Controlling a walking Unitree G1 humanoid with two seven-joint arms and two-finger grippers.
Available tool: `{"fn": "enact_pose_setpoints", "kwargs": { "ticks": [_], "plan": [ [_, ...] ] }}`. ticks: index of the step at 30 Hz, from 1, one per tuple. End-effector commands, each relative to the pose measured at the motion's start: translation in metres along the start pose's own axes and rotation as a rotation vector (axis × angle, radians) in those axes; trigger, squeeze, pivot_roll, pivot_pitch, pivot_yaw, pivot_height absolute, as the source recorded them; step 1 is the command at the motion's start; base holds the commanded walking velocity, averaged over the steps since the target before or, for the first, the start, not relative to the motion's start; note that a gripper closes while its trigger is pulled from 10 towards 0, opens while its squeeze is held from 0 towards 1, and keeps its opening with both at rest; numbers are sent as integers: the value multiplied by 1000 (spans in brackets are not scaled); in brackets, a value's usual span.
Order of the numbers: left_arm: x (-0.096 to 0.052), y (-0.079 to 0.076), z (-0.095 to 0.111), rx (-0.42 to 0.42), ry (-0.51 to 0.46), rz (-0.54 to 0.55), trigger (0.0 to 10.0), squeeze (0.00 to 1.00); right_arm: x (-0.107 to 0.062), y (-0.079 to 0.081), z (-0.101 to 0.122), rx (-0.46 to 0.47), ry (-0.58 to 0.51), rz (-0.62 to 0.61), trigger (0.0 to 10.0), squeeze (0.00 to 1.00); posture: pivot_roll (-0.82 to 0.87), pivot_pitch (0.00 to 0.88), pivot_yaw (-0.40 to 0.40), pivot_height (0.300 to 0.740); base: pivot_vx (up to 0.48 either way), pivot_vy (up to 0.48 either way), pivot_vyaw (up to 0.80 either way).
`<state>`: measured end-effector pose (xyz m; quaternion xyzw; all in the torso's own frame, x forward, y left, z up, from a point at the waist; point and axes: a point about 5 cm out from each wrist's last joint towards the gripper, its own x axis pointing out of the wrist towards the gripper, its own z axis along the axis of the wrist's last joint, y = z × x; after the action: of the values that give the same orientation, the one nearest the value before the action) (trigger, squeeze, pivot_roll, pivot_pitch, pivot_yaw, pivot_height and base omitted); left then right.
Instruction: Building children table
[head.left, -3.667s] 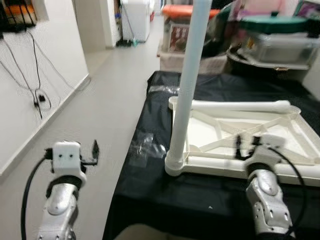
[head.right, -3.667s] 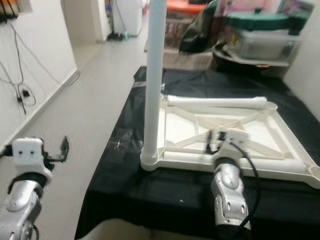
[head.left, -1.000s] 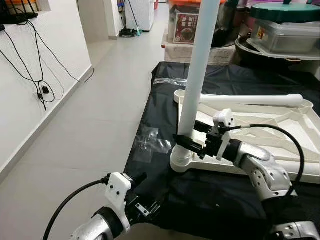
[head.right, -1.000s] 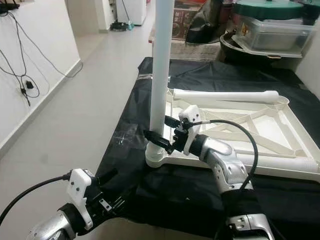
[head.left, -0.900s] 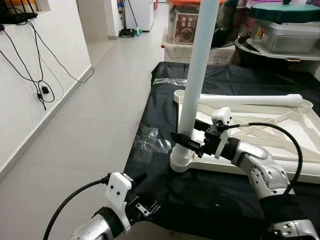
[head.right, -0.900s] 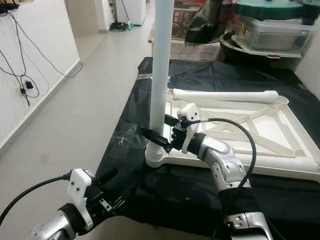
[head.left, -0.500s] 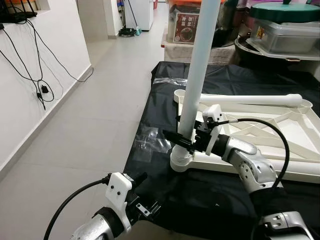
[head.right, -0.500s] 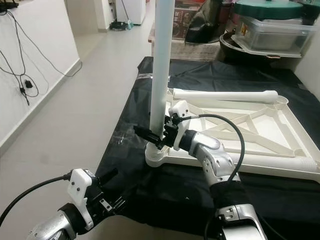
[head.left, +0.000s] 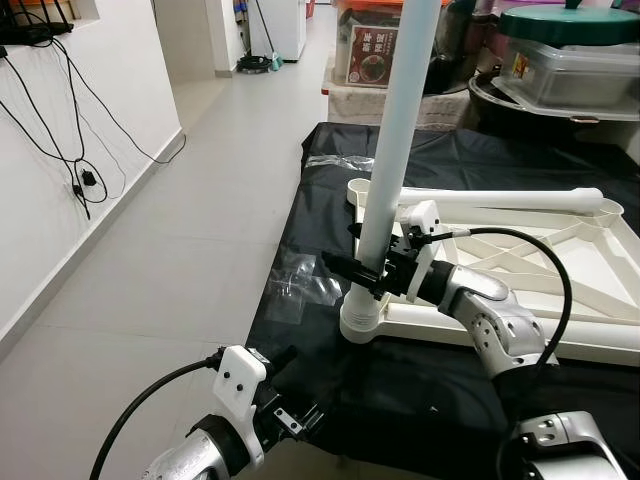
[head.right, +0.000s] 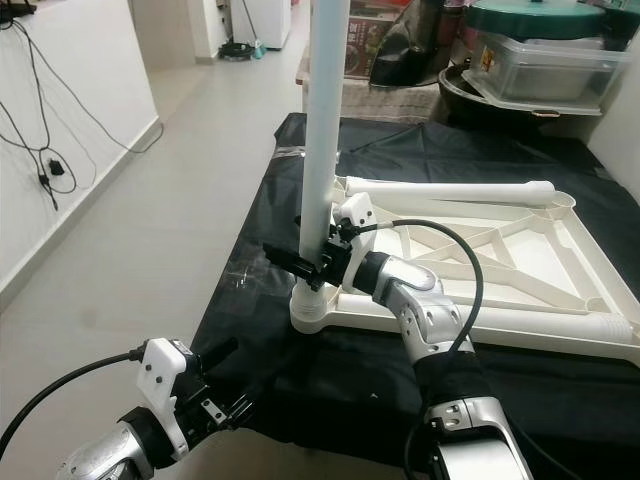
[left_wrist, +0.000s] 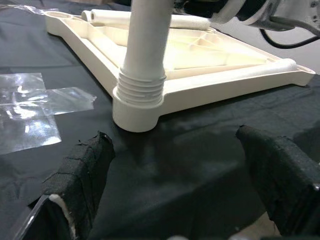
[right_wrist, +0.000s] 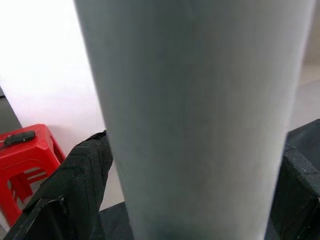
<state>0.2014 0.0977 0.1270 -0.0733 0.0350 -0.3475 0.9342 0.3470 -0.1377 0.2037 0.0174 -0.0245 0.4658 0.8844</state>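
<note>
An upturned white children's table top (head.left: 520, 255) lies on a black cloth (head.left: 420, 380), an upright table leg (head.left: 392, 150) at its near-left corner straddled, perhaps gripped, by the right gripper (head.left: 352, 270), while the left gripper (left_wrist: 180, 185) hangs released nearby.

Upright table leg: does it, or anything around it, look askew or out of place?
The upright table leg stands straight in its corner socket of the upside-down tabletop, the right gripper around it. A second leg lies loose across the frame. Crumpled clear plastic lies on the black cloth.
</note>
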Motion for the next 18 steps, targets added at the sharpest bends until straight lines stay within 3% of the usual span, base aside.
{"fn": "enact_pose_setpoints", "kwargs": {
  "ticks": [1,11,12,13,14,15,18],
  "plan": [
    [-2,-1,-2,0,10,3,10000,0,2,0,2,-11,-14,0,10000,0,68,78,-54,740,0,0,0],
    [-2,-3,-3,2,13,-3,10000,0,2,-2,4,-9,-25,15,9725,0,70,77,-55,740,0,0,0],
    [-2,-3,-3,3,13,-4,10000,0,2,-2,4,-10,-26,16,6196,0,71,75,-55,740,0,0,0],
    [-2,-3,-3,3,13,-5,10000,0,2,-3,4,-11,-26,16,4980,0,71,75,-55,740,0,0,0],
    [-2,-3,-3,3,13,-5,10000,0,2,-3,4,-11,-26,16,4980,0,71,75,-55,740,0,0,0],
    [-2,-3,-3,4,13,-5,10000,0,2,-3,4,-12,-26,15,0,0,71,76,-53,740,0,0,0],
    [-2,-3,-3,4,14,-5,10000,0,2,-3,4,-13,-26,14,0,0,72,75,-55,740,0,0,0]
  ]
}}
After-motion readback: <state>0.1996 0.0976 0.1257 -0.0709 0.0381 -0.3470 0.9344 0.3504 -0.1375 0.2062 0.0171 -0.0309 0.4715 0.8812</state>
